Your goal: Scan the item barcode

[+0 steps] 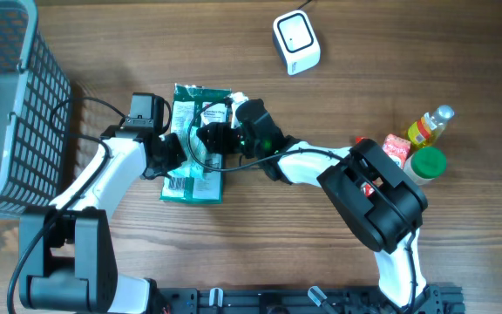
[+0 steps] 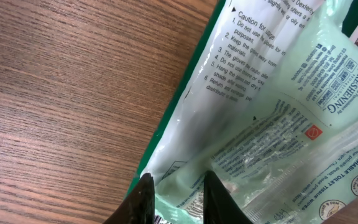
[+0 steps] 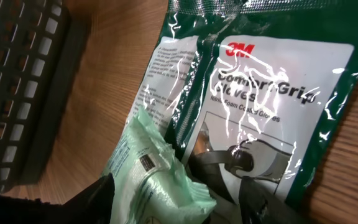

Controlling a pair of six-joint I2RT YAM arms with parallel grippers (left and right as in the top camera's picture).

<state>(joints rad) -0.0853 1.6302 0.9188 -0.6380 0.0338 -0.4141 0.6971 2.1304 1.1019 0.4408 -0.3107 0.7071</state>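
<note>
Mid-worktop [image 1: 338, 253], left gripper [image 2: 174, 194] jaws pinch the soft, crinkly wipes pack [image 2: 272, 124] lying on the glossy 3M glove packet [image 3: 272, 93]. Right gripper [image 3: 173, 202] jaws are spread. You should grip a sealed edge; the film looks slippery.

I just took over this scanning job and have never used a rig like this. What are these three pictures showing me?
The overhead view looks down on two robot arms at a wooden table. The other two pictures come from cameras on each wrist, looking past that arm's own fingers.

On the table lie a green glove packet and a pale green wipes pack, overlapping. A white scanner sits at the top, a gray basket at the left, and a few bottles at the right.

The left tool is pinched on the wipes pack's edge. The right tool hovers over both packs with jaws apart, holding nothing.
</note>
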